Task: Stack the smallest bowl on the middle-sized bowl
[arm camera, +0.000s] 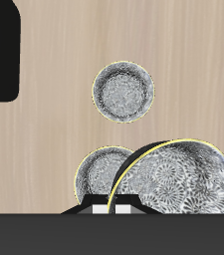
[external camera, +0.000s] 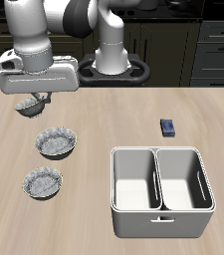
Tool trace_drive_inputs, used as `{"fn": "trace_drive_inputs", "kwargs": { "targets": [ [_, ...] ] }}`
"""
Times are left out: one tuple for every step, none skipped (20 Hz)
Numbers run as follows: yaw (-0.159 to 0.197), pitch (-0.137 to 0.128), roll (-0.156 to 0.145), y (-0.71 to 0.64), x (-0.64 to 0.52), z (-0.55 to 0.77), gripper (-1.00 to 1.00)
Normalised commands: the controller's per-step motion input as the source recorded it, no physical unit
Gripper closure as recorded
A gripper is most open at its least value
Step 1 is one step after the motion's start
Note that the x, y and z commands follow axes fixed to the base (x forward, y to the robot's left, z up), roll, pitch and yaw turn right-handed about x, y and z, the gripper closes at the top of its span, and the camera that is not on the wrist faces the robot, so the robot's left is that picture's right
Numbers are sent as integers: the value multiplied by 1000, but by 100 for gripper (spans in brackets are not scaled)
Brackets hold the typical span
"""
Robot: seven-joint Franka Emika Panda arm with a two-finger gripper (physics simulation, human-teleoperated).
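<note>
The robot's gripper [external camera: 36, 97] hangs above the far part of the pale wood-grain tabletop [external camera: 113, 120], its jaws clenched on the rim of the smallest bowl [external camera: 30, 106]. That bowl is a tiny round grey thing with a speckled white pattern. It is carried clear of the surface and tilted a little. From the wrist camera it fills much of the picture because it sits so close to the lens. There the smallest bowl [arm camera: 178, 181] shows a fine lacy grey-and-white inside and a thin yellowish edge, and it partly covers the bowl beneath it.

Two wider bowls stand on the tabletop in a loose line running from the gripper toward the front edge. The nearer to the gripper is the larger bowl [external camera: 57, 143], which is darker and deeper with a scalloped-looking grey wall. In the wrist view this larger bowl [arm camera: 104, 171] lies just beside the held one and is half hidden by it. Closer to the front edge sits the middle-sized bowl [external camera: 42, 183], paler and shallower, with the same mottled grey-and-white glaze. In the wrist view the middle-sized bowl [arm camera: 122, 94] is in full sight, round and uncovered, apart from the other two.

Well away across the tabletop stands a white, smooth, boxy caddy [external camera: 162, 211] with rounded corners and two deep compartments side by side. A small dark blue block [external camera: 169, 127] lies behind it, farther back. Neither is near the bowls.
</note>
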Motion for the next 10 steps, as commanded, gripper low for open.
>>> {"fn": "trace_drive_inputs", "kwargs": {
  "targets": [
    [31,-55,-11,-3,310,-8,100],
    [-80,29,-46,-182,380,-45,100],
    [-60,19,40,166,206,-49,100],
    [11,-38,9,-36,424,29,100],
    [-57,22,40,64,319,-2,100],
    [5,-48,-26,29,319,74,100],
    [-85,-1,-9,-9,289,13,100],
    [-13,-3,-20,-26,321,8,100],
    [-48,3,-25,-36,277,-10,100],
    [-31,-18,-18,-28,263,-11,100]
  ]
}}
